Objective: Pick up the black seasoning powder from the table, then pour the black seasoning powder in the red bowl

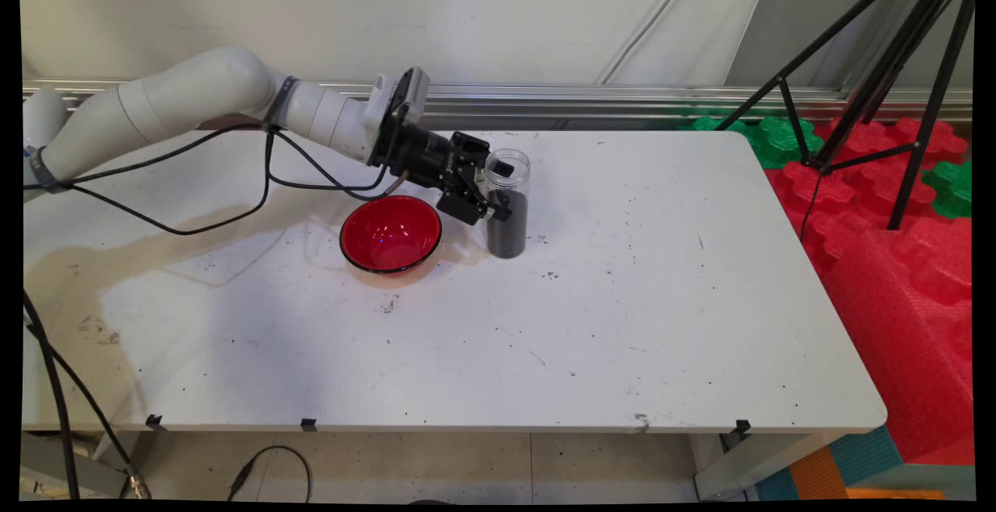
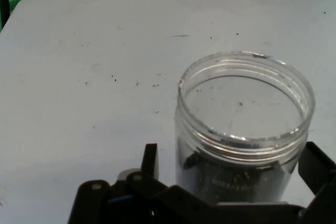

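In the main view, the black two-finger gripper [image 1: 501, 191] straddles a clear, lidless plastic jar [image 1: 506, 202] partly filled with dark grains, standing upright on the white table [image 1: 638, 302]; a red bowl with a black rim [image 1: 391, 233] sits near the jar's 8 o'clock. In the hand view, the jar [image 2: 244, 129] stands between the fingers [image 2: 150, 162], one at its 9 o'clock and one at 3 o'clock, and they are open, not clamped on it.

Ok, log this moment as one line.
gripper: fingers either side of clear jar | jar: upright, open, dark contents | red bowl: left of jar, apart
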You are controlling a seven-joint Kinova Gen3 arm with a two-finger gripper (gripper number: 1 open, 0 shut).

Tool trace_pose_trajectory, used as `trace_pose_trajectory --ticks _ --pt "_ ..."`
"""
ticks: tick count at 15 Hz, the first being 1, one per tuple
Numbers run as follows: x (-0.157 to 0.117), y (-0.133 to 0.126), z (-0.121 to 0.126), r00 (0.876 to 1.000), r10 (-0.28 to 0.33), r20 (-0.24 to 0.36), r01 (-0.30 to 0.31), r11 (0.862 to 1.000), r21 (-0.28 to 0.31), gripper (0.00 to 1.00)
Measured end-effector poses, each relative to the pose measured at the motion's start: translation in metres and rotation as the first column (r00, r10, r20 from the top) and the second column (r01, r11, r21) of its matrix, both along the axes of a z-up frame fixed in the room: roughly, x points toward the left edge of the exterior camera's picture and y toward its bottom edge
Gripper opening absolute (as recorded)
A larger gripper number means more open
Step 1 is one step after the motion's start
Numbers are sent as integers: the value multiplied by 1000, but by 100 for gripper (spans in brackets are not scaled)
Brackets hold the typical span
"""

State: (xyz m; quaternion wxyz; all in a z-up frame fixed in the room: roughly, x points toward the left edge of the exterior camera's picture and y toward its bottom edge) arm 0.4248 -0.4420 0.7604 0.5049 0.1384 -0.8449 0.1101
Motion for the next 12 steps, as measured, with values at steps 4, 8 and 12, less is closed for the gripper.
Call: trace_pose_trajectory --ticks 4,8,12 --pt "-3 -1 -1 1000 3 -5 -3 1000 -3 100" --pt "-5 -1 -2 1000 5 -9 -5 1000 -5 0" --pt "-5 1 -3 1000 8 -11 -8 1000 -2 0"
